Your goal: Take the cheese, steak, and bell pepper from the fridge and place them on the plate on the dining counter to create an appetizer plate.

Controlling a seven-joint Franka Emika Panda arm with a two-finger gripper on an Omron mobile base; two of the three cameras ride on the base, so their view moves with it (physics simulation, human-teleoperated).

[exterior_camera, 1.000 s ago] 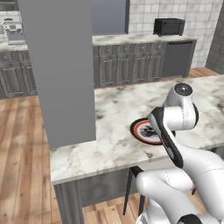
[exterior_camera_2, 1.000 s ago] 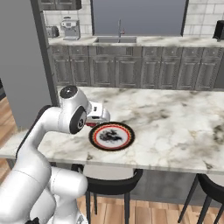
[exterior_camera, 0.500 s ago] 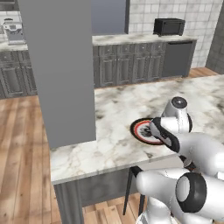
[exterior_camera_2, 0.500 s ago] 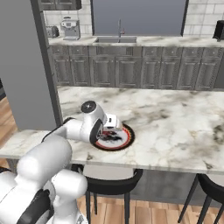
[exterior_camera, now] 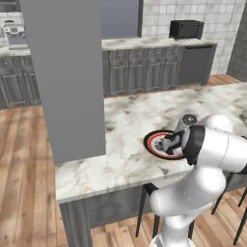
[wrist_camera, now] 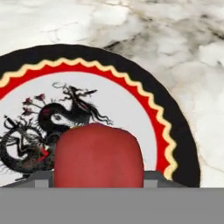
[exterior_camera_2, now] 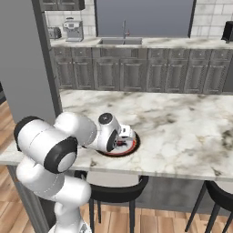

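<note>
The plate (exterior_camera: pixel 152 144) (exterior_camera_2: pixel 133 145) (wrist_camera: pixel 176 131), with a black rim, a red ring and a white centre with a black pattern, lies near the front edge of the marble dining counter (exterior_camera: pixel 120 120) (exterior_camera_2: pixel 182 123). My gripper (exterior_camera: pixel 171 143) (exterior_camera_2: pixel 123 139) (wrist_camera: pixel 99 176) hangs low over the plate, reaching in sideways. It is shut on a rounded red bell pepper (wrist_camera: pixel 99 153), which sits just above the plate's white centre. The pepper's stem is hidden. In the left base view my hand covers the pepper.
A grey square pillar (exterior_camera: pixel 67 72) (exterior_camera_2: pixel 22 59) rises from the counter's left end. Black stools (exterior_camera_2: pixel 113 187) stand under the front edge. The dark-cabinet sink counter (exterior_camera_2: pixel 136 43) runs along the back wall, with a microwave (exterior_camera: pixel 186 30) on it.
My arm has folded down and swung forward, bringing the hand from above the plate to low over it. The plate has not moved.
</note>
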